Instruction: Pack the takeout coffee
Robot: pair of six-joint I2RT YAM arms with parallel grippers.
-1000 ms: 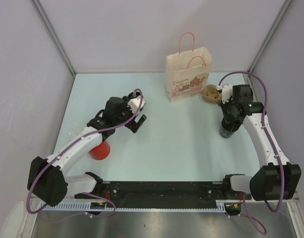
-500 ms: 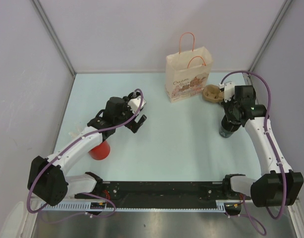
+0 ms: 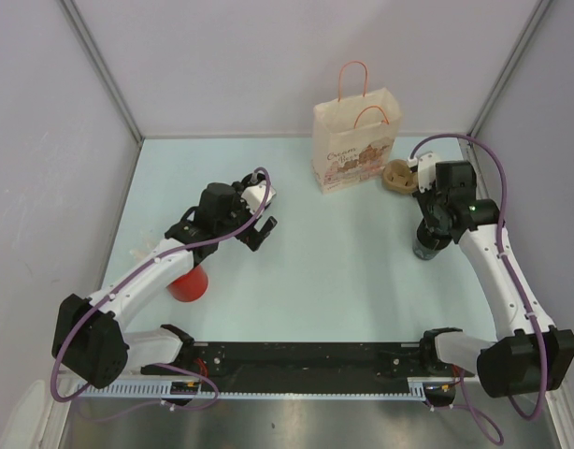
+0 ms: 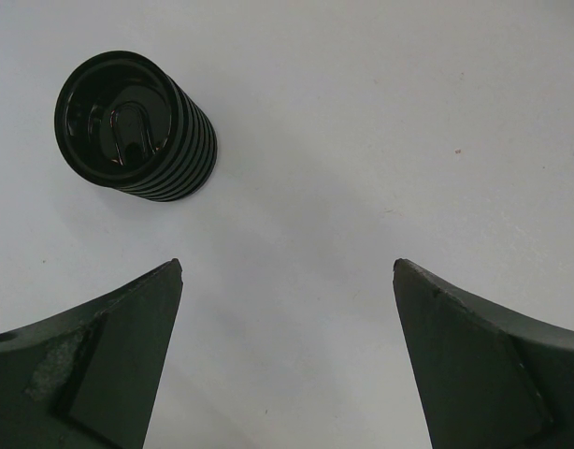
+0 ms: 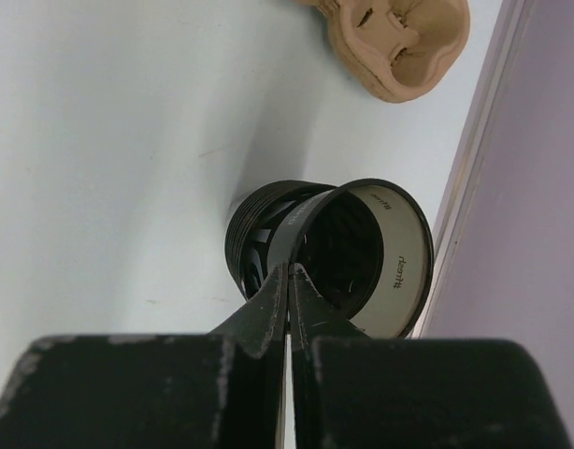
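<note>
Bright, even light; soft shadows

Pale table [image 3: 343,271] bears paper bag [image 3: 354,140], pulp carrier [image 3: 399,175], red cup [image 3: 188,284], stack of black-rimmed cups [image 3: 423,249]

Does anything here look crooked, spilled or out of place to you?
Yes. Beside the right wall, the top cup of the black-rimmed stack is tilted instead of sitting straight. The shut right gripper pinches its rim. No spill shows around it.

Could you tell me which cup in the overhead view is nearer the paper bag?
The stack of black-rimmed cups, just right of the bag; the red cup sits far off to the left.
</note>
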